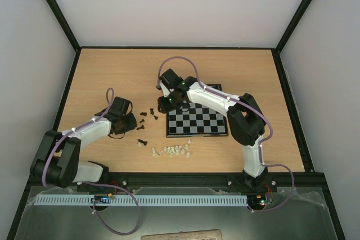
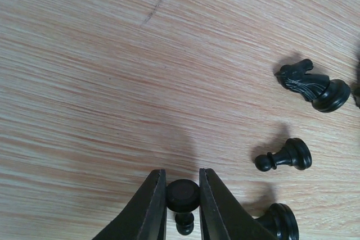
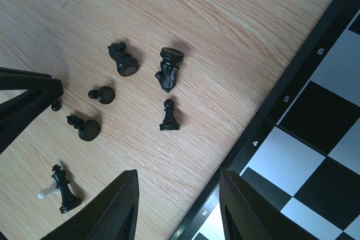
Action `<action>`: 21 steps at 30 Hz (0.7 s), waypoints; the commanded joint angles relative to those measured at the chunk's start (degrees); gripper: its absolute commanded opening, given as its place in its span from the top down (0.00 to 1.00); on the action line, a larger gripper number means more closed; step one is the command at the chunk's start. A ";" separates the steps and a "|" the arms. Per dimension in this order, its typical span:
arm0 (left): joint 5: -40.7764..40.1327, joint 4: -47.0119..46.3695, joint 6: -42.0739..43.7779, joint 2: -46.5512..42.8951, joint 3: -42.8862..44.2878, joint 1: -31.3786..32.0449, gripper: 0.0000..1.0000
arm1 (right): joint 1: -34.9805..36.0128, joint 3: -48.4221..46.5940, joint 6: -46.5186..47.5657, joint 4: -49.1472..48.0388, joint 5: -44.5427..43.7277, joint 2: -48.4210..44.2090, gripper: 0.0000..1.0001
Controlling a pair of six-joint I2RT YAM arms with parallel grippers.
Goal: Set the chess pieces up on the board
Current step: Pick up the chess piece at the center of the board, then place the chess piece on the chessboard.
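My left gripper [image 2: 182,203] is shut on a small black pawn [image 2: 182,195], just over the wooden table, left of the board. Loose black chess pieces lie near it: a knight [image 2: 312,84], a pawn [image 2: 284,157] and another piece [image 2: 279,220]. My right gripper [image 3: 179,195] is open and empty, above the board's left rim [image 3: 270,111]. Ahead of it are a toppled black pawn [image 3: 169,116], a toppled knight [image 3: 124,60], a toppled black piece [image 3: 169,68] and a black king [image 3: 64,186]. In the top view the board [image 1: 197,121] has no pieces on it.
A row of whitish translucent chessmen [image 1: 171,150] lies in front of the board, with two black pieces [image 1: 142,142] to their left. The left gripper's fingers [image 3: 22,99] show at the left of the right wrist view. Black frame rails edge the table.
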State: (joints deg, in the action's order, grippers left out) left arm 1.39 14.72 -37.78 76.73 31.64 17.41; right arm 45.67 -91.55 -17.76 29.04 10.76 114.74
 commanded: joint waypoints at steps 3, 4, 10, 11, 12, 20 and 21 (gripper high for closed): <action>0.94 -0.02 -1.01 -0.62 1.69 0.21 0.98 | -0.14 2.57 0.38 0.12 0.99 -2.81 0.60; 1.23 -0.03 -1.57 -1.65 2.05 0.17 0.98 | -0.11 3.05 0.16 -0.52 1.25 -3.34 0.60; 8.89 -3.37 -6.31 -6.37 7.08 -0.14 0.97 | -0.14 13.96 -3.40 -13.40 4.63 -11.75 0.59; 10.78 -3.95 -6.94 -5.92 8.48 -0.12 0.97 | -0.13 17.04 -4.57 -17.77 5.75 -13.97 0.59; 12.52 -4.30 -7.55 -5.21 9.88 -0.14 0.97 | -0.06 21.42 -6.18 -23.64 6.58 -16.14 0.59; 26.45 -12.83 -16.17 1.58 14.39 0.94 0.98 | 5.14 33.50 -12.42 -43.72 -4.58 -24.39 0.59; 27.25 -13.63 -17.01 2.05 14.39 1.42 0.98 | 5.19 33.04 -12.58 -43.88 -5.82 -23.75 0.59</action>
State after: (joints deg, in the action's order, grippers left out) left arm 20.12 5.65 -48.88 76.36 45.80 17.72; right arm 49.52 -59.64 -27.33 -4.38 11.29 91.64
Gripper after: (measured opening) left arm 0.159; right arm 0.412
